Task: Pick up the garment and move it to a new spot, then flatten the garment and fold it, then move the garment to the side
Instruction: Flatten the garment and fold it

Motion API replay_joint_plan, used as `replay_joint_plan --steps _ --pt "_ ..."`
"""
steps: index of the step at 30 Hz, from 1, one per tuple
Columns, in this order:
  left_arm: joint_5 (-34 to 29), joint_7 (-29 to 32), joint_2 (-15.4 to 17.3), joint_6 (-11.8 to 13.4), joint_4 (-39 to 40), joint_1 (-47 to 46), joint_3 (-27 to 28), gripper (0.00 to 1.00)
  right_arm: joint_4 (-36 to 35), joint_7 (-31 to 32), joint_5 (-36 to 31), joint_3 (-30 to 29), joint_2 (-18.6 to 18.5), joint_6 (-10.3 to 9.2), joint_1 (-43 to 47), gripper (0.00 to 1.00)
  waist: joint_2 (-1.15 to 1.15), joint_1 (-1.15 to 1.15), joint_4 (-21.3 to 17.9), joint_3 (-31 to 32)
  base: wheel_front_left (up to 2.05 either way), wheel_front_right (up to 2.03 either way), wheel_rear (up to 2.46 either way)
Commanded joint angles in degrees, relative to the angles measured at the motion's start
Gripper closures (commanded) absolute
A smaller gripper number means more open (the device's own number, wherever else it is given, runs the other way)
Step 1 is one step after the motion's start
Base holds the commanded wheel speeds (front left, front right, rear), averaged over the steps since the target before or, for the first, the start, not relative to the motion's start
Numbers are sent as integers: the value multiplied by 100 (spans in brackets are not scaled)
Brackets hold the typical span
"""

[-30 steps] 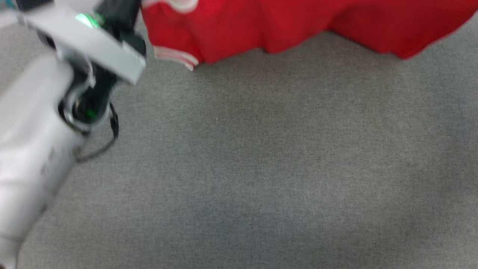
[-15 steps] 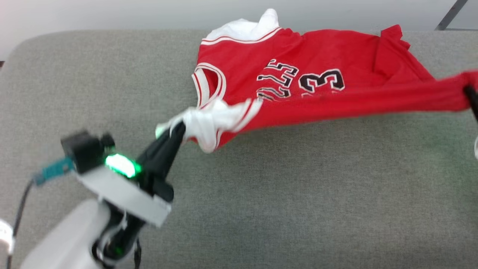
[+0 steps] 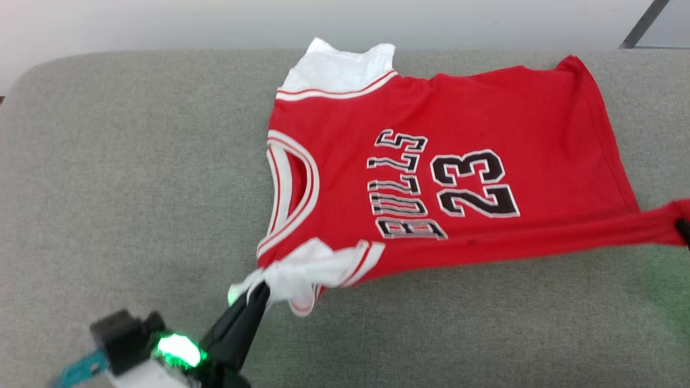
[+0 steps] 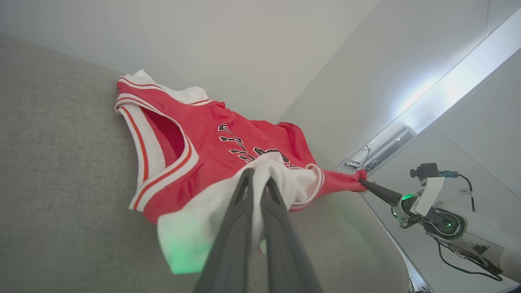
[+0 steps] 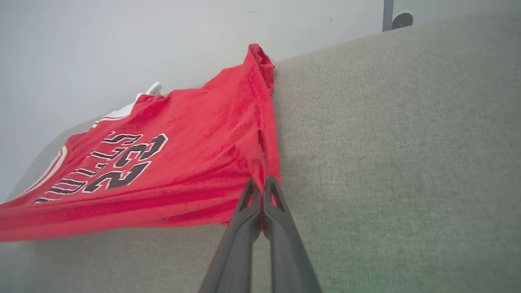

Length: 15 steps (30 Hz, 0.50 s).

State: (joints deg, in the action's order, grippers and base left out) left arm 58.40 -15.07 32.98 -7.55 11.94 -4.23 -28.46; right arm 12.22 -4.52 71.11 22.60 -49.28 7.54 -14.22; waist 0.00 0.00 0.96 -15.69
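Head view, lower left: left hand (image 3: 257, 288) clamped on white sleeve (image 3: 310, 267); right hand (image 5: 260, 185) pinched shut on red hem corner (image 3: 660, 218), far right. Bulls jersey (image 3: 485, 118) stretched between, mid-frame on grey surface (image 3: 135, 161). Flattening step, seemingly; next, lowering taut and letting go evenly.

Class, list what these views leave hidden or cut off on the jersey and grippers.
- Head view: the right edge cuts off the right gripper behind its tip.
- Left wrist view: the left gripper covers the garment's pinched sleeve fabric.
- Right wrist view: the left edge cuts off the garment's collar end.
- All views: the underside faces the grey cushion.
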Motion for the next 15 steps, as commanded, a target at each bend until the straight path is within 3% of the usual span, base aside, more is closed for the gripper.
replay_joint_plan --steps 1,9,15 --pt "-48 -10 15 15 71 169 82 100 -36 -16 30 -127 -59 -10 163 100 0 0 -20 -16 0 0 0" --pt "-334 -11 141 15 816 1257 472 100 -785 53 -89 -1049 -140 -12 1433 100 0 0 -47 -127 0 0 0" --pt "-446 -10 255 15 979 1204 448 100 -1196 400 -356 -1642 187 -11 1775 100 0 0 -40 -187 0 0 0"
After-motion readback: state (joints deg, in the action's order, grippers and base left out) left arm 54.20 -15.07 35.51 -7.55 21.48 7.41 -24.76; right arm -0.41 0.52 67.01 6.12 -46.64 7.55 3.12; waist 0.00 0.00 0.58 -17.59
